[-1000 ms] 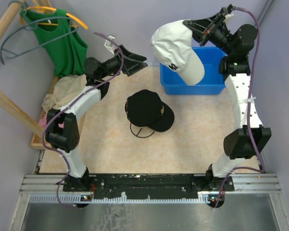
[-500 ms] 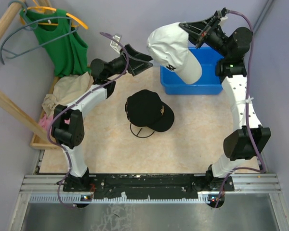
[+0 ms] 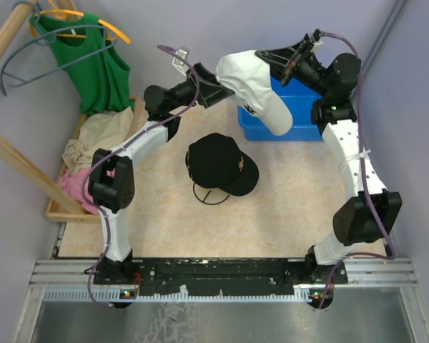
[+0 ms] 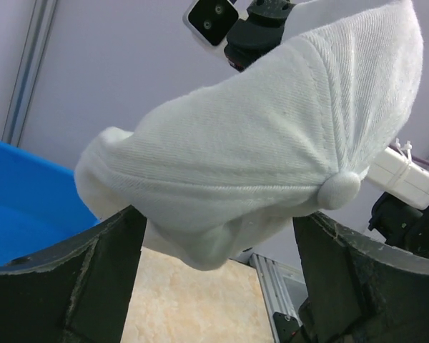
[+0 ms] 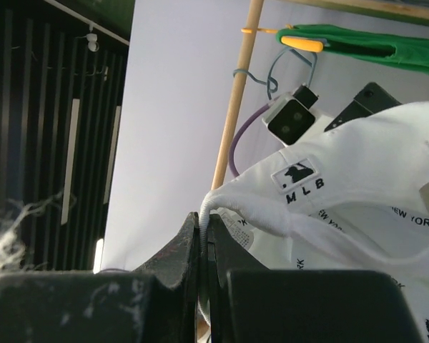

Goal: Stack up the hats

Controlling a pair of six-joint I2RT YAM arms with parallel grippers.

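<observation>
Left end effector (image 3: 227, 90) advanced; white hat (image 3: 261, 89) crown between its spread fingers (image 4: 79, 279).

White hat (image 3: 252, 78): plain white ribbed cloth with a white top button; inside, a black-and-white MLB patch and black lettering on white tape.
Black hat (image 3: 218, 163): solid black, with a small gold logo.
Bin (image 3: 304, 125): bright blue.
Tabletop (image 3: 164, 214): pale beige, faintly marbled with orange.
My left end effector (image 3: 216, 91): matte black.
My right end effector (image 3: 266, 56): matte black.
My arms (image 3: 350, 153): white shells, black joints, purple cables.
Hanging top (image 3: 93, 68): green, on an orange-yellow hanger (image 3: 93, 20).
Crumpled cloth (image 3: 100, 136): beige.
</observation>
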